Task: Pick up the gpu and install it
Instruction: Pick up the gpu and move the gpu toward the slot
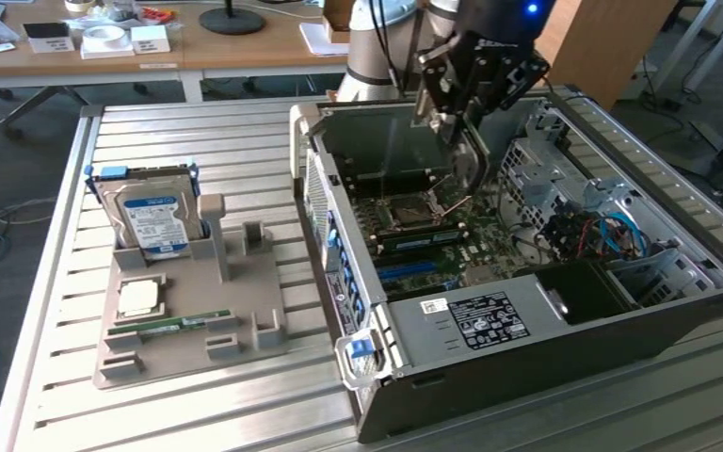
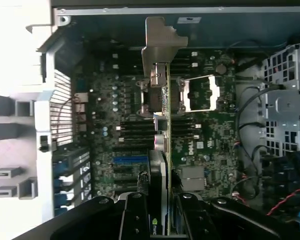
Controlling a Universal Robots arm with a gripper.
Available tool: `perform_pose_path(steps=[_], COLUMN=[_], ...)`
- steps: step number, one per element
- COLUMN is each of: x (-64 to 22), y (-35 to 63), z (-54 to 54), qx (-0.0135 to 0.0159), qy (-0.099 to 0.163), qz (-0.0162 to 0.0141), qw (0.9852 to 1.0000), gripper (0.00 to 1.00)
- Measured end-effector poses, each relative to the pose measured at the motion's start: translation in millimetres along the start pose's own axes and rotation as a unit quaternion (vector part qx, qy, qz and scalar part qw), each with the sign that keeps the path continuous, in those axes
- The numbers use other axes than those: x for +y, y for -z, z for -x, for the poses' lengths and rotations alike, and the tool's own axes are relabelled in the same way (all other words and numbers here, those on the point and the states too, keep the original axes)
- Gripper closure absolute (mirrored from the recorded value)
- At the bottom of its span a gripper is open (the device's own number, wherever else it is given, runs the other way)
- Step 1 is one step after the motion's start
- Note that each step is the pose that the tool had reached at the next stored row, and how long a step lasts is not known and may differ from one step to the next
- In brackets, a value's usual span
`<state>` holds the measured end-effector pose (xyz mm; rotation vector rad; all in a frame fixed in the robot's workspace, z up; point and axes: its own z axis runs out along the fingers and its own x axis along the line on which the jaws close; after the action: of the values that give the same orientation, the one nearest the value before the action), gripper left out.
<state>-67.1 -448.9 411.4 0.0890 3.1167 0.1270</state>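
Pinching the gpu (image 1: 465, 160) across its flat faces, the gripper (image 1: 459, 111) is clenched on the card over the open computer case (image 1: 525, 339). The card hangs above the motherboard (image 2: 115, 110), silvery bracket (image 2: 157, 50) farthest from the fingers. That hold probably keeps the thin board steady and clear of the case walls.

Even daylight, dim case (image 1: 462, 377) interior (blown-out glare outside)

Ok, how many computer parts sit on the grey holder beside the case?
3 on the holder: hard drive upright at the far end, square silvery chip flat in the middle, green RAM stick nearest the camera. None seems hidden.
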Motion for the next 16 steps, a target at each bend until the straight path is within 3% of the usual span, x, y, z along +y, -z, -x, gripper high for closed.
perform_pose_path(steps=[9, 16], x=[1.9, 2.9], y=[-0.8, -1.2], z=[33.5, 51.4], qx=[0.0003, 0.0005], qy=[0.004, 0.006], qz=[0.0009, 0.0012], qw=[1.0000, 1.0000], gripper=[0.73, 0.73])
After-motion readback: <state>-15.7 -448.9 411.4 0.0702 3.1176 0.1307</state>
